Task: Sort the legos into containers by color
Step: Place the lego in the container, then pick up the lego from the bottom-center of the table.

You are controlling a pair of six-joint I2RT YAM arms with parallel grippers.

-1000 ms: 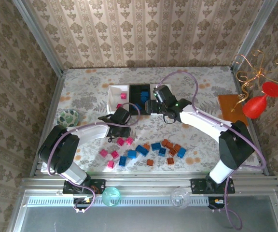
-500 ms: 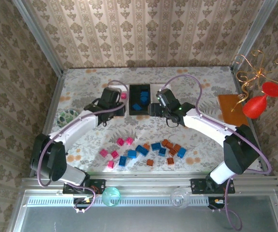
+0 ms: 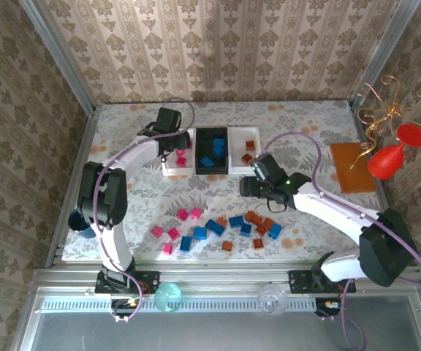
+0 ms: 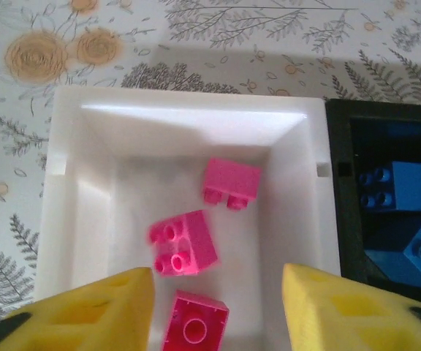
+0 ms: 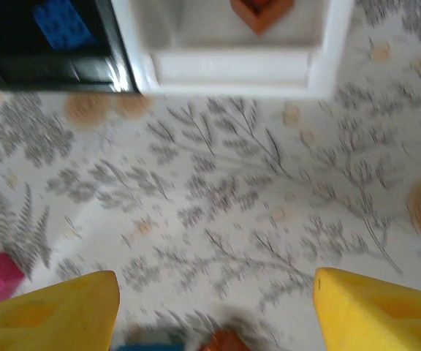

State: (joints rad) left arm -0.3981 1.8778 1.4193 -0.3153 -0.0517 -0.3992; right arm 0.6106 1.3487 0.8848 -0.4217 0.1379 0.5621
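Hovering released over pink legos (image 4: 183, 243) in the left tray (image 4: 57, 219), the left tool (image 4: 218, 292) is judged done (right tool (image 5: 214, 292) likewise released); another loose brick (image 3: 183, 214) must be fetched next.

Orange-brown lego (image 5: 262, 11) half off-frame

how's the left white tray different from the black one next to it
Colour: the left white tray has pale walls, while the black tray has dark ones. Contents: the white tray holds three pink bricks, and the black tray holds blue bricks. Both are open rectangular trays, joined side by side, and each holds a single colour of brick.
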